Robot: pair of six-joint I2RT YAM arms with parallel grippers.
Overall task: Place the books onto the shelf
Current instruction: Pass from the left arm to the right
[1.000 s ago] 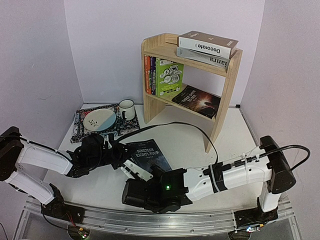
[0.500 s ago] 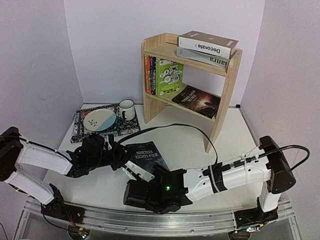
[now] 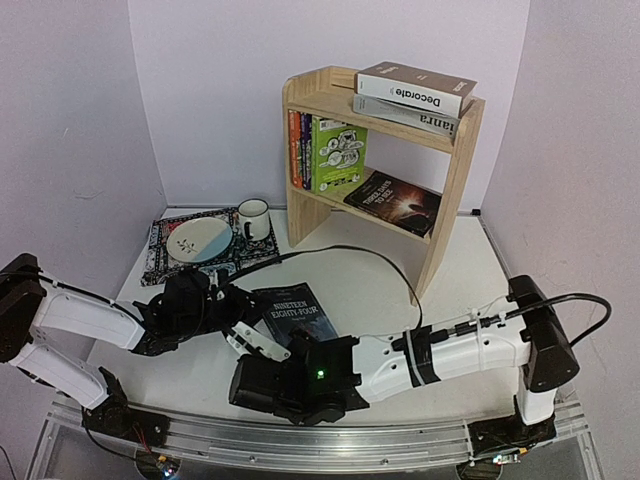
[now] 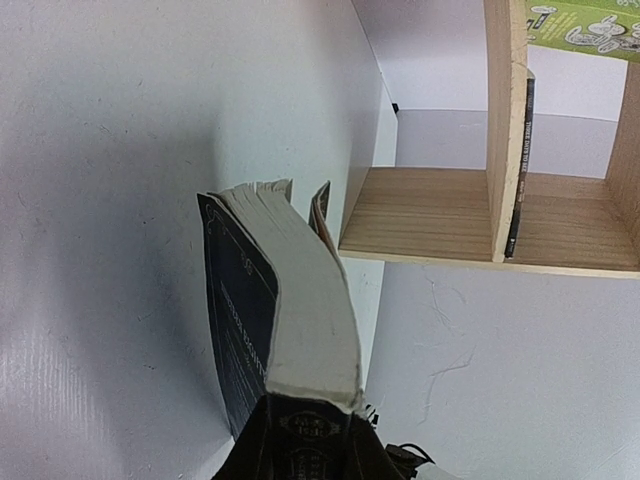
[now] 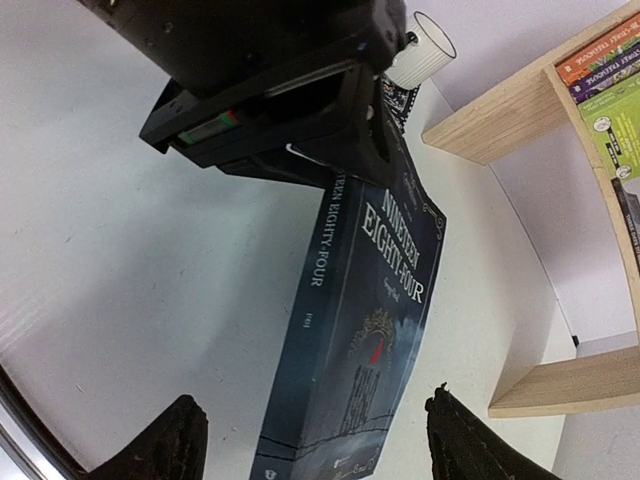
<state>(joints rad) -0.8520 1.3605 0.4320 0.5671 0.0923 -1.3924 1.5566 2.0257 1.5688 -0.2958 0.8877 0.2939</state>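
Note:
The dark blue book "Nineteen Eighty-Four" point(image 3: 297, 311) is tilted just above the table, left of centre. My left gripper point(image 3: 240, 306) is shut on its left end; the left wrist view shows the pale page edge point(image 4: 300, 290) running out from the jaws point(image 4: 305, 425). My right gripper point(image 5: 315, 440) is open, its dark fingertips point(image 5: 170, 440) standing wide on either side of the book's near end point(image 5: 365, 330) without touching it. On the pine shelf point(image 3: 452, 190), "Decorate" point(image 3: 415, 87) and the grey book point(image 3: 405, 113) lie on top. Orange, purple and green paperbacks point(image 3: 337, 155) stand below beside a flat dark book point(image 3: 393, 202).
A patterned placemat point(image 3: 160, 265) at the back left carries a plate point(image 3: 199, 240) and a white mug point(image 3: 253, 218). A black cable point(image 3: 380, 255) loops over the table between the book and the shelf. The shelf's side panel point(image 3: 435, 250) stands right of centre.
My right gripper has opened wider and its arm has shifted a little to the left, near the book's end. My left gripper keeps its hold and the book has barely moved.

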